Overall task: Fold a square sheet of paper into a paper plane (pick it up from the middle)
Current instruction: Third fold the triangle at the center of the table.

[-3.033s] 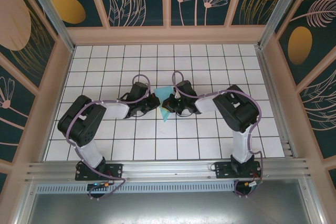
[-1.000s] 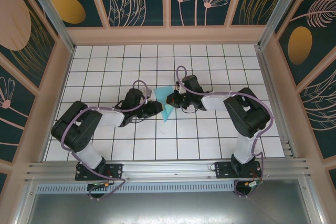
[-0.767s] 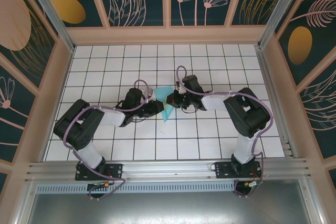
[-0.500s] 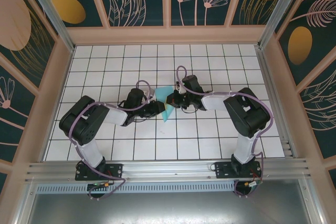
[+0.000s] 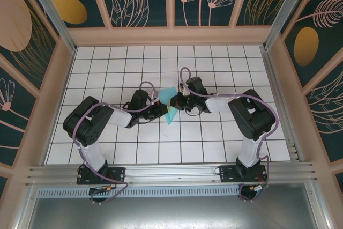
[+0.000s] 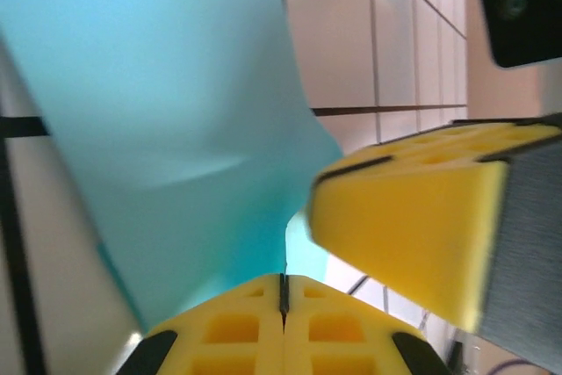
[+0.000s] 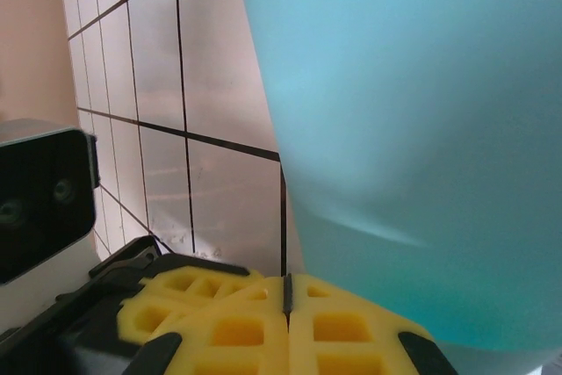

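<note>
Above the table (image 5: 107, 148) the two arms meet at the plane (image 5: 170, 114). Its long axis runs fore and aft, with the nose towards the bases. The left gripper (image 5: 159, 109) is on the plane's left flank, jaws clenched on the paper. The right gripper (image 5: 174, 102) is on its right, towards the wide tail, and looks pinched on an edge too. Neither is nearer, so the next move likely works across that axis.

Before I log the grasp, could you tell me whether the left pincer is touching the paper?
Touching: the left wrist view shows the paper pinched in the shut left pincer.
</note>
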Controlling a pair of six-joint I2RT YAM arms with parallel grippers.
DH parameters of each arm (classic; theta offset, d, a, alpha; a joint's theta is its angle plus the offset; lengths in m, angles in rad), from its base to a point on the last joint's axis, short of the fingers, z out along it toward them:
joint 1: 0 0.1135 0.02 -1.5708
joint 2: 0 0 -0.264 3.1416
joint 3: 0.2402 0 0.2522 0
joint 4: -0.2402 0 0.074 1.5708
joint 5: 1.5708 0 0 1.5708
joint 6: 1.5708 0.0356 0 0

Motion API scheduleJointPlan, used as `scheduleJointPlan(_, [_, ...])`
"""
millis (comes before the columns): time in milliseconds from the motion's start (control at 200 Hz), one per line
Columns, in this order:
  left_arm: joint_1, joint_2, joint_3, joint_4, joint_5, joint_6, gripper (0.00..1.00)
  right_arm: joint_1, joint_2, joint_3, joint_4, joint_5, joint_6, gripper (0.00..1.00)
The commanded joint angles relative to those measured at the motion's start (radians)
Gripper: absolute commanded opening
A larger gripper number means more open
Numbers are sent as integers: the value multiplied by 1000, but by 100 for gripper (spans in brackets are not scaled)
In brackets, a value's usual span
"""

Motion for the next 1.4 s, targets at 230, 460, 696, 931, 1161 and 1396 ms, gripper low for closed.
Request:
scheduleJointPlan(230, [-2, -44, 17, -117, -159, 78, 0, -10, -29, -24, 18, -60, -114, 7])
scheduleJointPlan(460, [-2, -29, 27, -102, -130, 80, 0, -6, 10, 0, -14, -65, -133, 6])
scheduleJointPlan(696, [-2, -19, 40, -102, -123, 86, 0, -6, 40, 21, -48, -40, -134, 5])
scheduleJointPlan(931, [-2, -7, 44, -111, -130, 87, 0, -5, 53, 22, -53, -37, -136, 5])
scheduleJointPlan(1161, [-2, 2, 48, -139, -161, 85, 0, -2, 66, 26, -56, -43, -143, 5])
scheduleJointPlan(1396, [-2, 7, 52, -137, -162, 89, 0, 0, 77, 27, -61, -41, -143, 5])
